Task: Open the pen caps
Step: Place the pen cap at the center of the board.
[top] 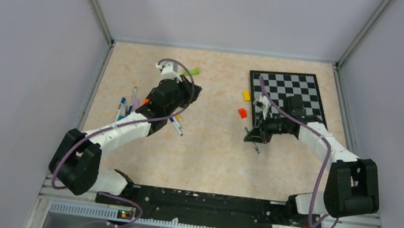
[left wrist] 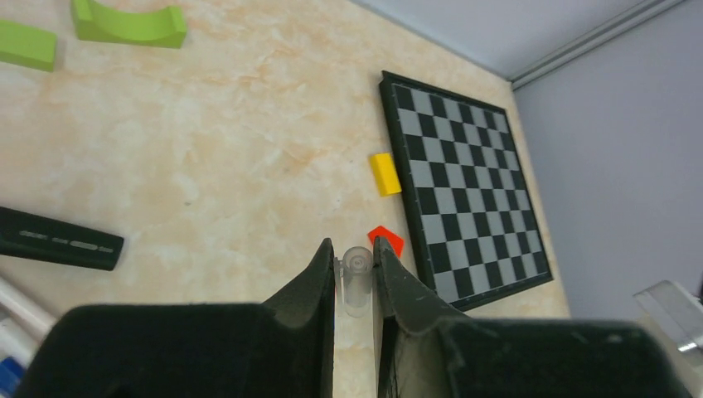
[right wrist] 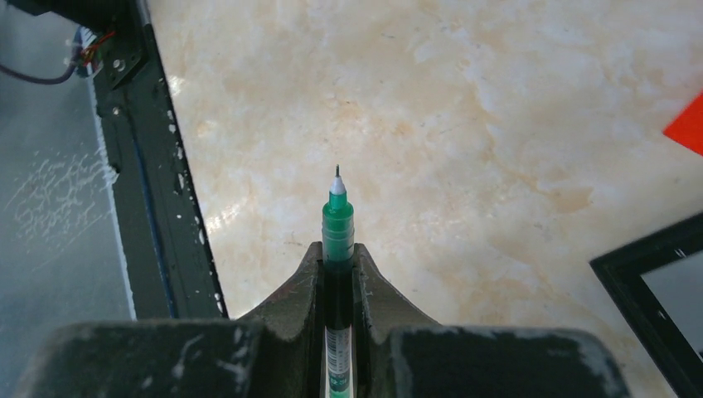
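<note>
Beige tabletop (right wrist: 497,124); right end effector (right wrist: 338,250) half hides green pen (right wrist: 337,217).

Checkered board (left wrist: 464,182), yellow block (left wrist: 385,173) and orange block (left wrist: 386,240) beside it, green curved piece (left wrist: 124,25)

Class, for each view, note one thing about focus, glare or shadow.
Top external: even light, faint shadows. Left wrist: left gripper, holding a clear cap, soft near the lens; chessboard sharp. Right wrist: green pen crisp; glare on table beside the rail.

One chessboard (top: 289,95), one yellow block (left wrist: 384,173), one orange block (left wrist: 386,240), two green pieces (left wrist: 128,23), several pens (left wrist: 58,239)
</note>
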`<state>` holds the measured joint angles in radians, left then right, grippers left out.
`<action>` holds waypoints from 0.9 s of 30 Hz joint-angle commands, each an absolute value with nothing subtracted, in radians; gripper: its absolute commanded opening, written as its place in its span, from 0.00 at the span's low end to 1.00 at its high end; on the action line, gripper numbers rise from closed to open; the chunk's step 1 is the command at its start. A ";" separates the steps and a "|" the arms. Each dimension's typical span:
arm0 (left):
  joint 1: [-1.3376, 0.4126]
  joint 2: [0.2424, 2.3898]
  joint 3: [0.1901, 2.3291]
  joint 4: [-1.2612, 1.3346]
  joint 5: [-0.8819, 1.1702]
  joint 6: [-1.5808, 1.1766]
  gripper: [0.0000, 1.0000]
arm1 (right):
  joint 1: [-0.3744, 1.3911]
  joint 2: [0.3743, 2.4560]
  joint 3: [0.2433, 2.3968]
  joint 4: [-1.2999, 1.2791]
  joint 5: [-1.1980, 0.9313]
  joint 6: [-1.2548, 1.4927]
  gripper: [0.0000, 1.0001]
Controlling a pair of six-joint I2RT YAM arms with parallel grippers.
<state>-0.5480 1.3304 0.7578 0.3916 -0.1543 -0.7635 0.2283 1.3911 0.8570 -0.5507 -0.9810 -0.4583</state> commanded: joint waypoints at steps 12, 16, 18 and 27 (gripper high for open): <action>-0.472 1.560 1.168 -0.168 0.195 -0.368 0.00 | 0.167 1.240 0.754 -0.033 -0.665 0.042 0.00; -0.469 1.587 1.139 -0.124 0.249 -0.361 0.00 | 0.179 1.301 0.817 -0.085 -0.590 0.105 0.00; -0.459 1.626 1.178 -0.129 0.280 -0.359 0.00 | 0.201 1.347 0.849 -0.093 -0.560 0.128 0.00; -0.387 1.899 1.427 -0.293 0.297 -0.320 0.00 | 0.342 1.713 1.216 -0.115 -0.460 0.310 0.00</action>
